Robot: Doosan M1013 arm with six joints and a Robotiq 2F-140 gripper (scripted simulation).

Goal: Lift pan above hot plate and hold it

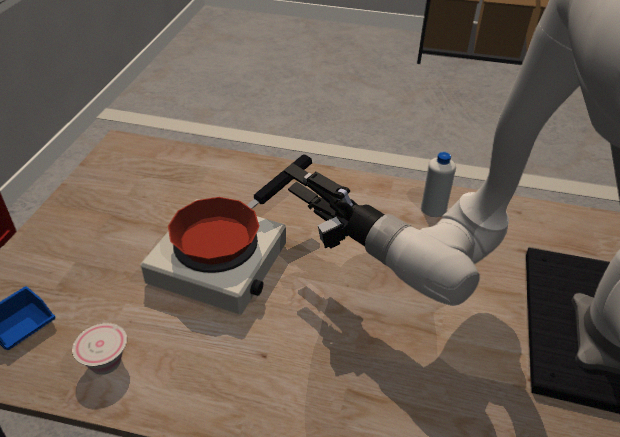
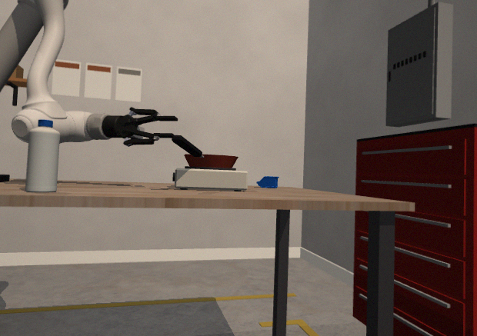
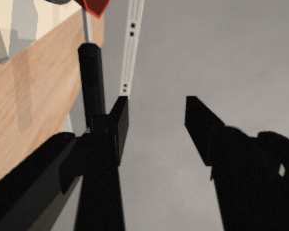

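The red pan sits on the white hot plate in the middle of the wooden table. Its black handle points up and away towards the far right. My gripper lies level at the handle's outer end, fingers apart with nothing between them. From the side the lower finger reaches the tip of the handle, above the pan. In the wrist view the handle runs along the outside of the left finger, and the gap between the fingers is empty.
A white bottle with a blue cap stands behind my forearm. A blue bin and a round white cup sit at the front left. A black mat holds the arm's base at the right.
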